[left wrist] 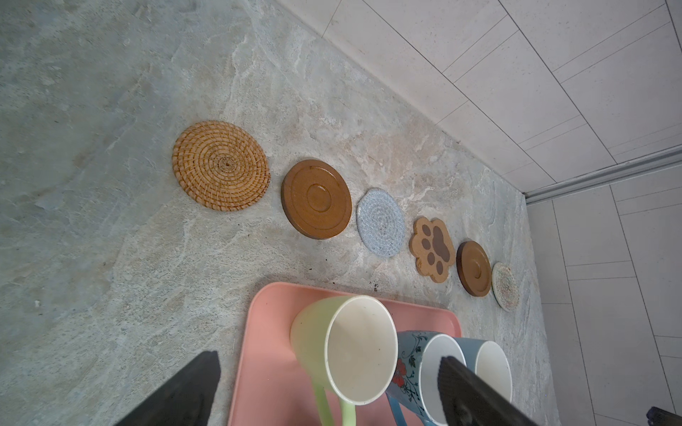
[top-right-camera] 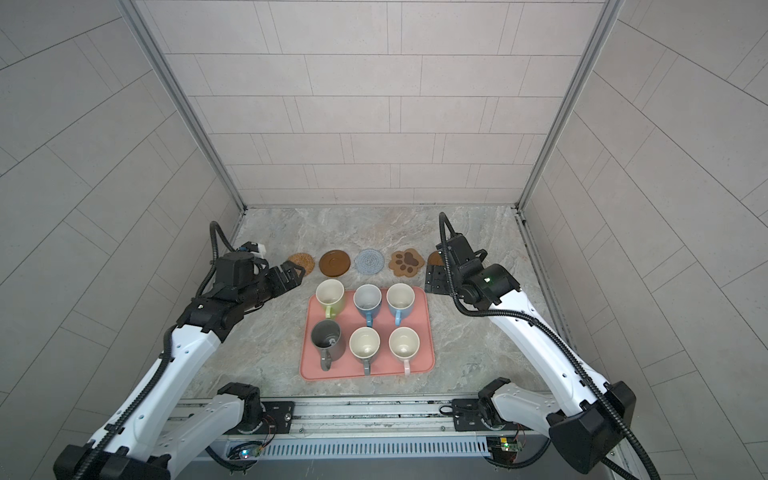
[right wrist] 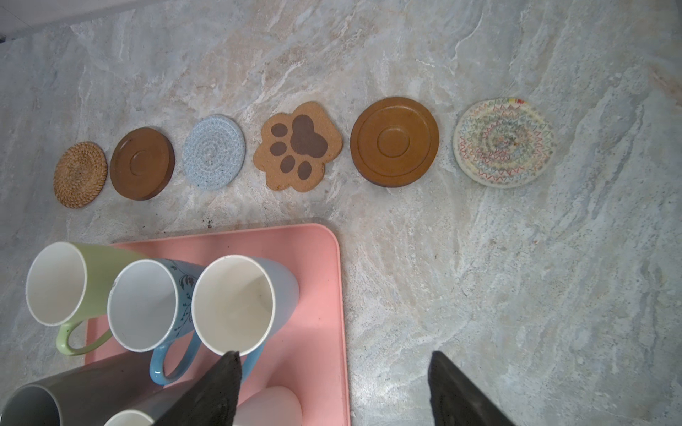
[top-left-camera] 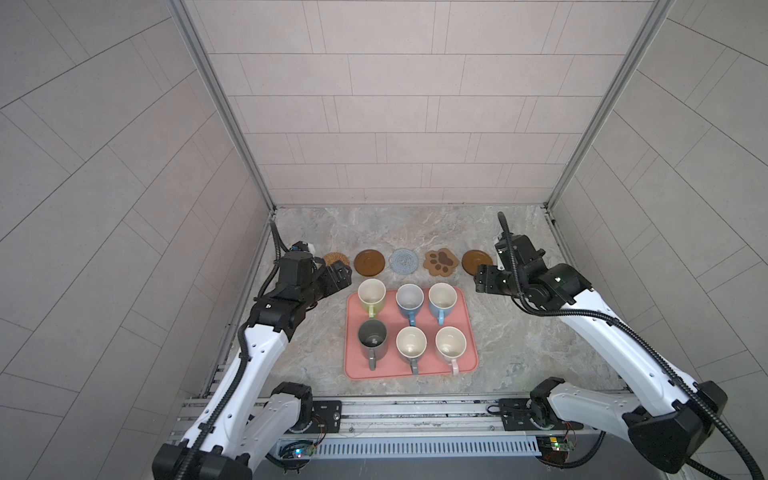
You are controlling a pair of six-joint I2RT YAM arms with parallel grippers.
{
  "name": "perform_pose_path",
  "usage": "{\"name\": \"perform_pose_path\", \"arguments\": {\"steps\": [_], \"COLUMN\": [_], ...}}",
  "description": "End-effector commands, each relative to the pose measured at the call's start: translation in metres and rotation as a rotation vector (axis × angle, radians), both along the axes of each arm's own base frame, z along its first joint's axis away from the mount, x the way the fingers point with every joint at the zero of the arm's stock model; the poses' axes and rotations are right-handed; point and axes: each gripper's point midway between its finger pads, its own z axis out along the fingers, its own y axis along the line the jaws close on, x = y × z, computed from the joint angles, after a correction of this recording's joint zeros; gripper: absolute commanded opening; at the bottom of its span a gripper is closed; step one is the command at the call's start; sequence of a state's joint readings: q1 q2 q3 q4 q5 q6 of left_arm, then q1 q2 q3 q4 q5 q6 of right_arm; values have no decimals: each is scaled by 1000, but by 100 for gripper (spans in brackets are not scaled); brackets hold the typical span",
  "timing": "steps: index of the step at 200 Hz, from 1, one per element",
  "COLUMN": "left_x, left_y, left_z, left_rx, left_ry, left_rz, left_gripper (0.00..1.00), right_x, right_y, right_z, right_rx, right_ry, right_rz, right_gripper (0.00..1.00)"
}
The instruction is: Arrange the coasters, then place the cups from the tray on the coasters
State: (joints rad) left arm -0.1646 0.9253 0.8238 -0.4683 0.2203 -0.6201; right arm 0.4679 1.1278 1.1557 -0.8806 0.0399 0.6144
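Got six cups upright on tray nearest, left fingers and right fingers spread wide and empty beside its far corners, then six bare coasters rowed on counter beyond.

Marbled grey tabletop with 6 coasters in a row beside 1 pink tray

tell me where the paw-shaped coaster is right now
In both top views the paw-shaped coaster lies just right of centre in the row behind the tray, between the blue-grey crochet coaster and a dark wooden disc.
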Motion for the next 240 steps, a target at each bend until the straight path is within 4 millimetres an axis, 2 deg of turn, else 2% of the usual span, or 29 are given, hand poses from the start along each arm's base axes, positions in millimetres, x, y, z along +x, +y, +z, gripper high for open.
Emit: {"name": "perform_pose_path", "arguments": {"steps": [1, 46, 97, 162, 240], "left_x": [-6, -7, -7, -10, -7], "left_y": [-2, -4, -4, -2, -4], "left_z": [-5, -8, -13, -23, -19], "left_rx": [-6, 8, 10, 12, 1], "left_ry": [11, 14, 32, 52, 44], "left_rz": [-6, -4, 7, 25, 21], "left_gripper": [100, 100, 100, 100, 100], "right_x": [-14, -24, -34, -37, -35], "right_y": [-3, 19, 44, 84, 100], "right_z": [-10, -18, -37, -60, -88], "right_rx": [-25, -45, -134, -169, -221], "right_ry": [46, 85, 141, 199, 276], "right_rz": [-16, 29, 96, 169, 192], "right_gripper": [81, 80, 81, 82, 83]}}
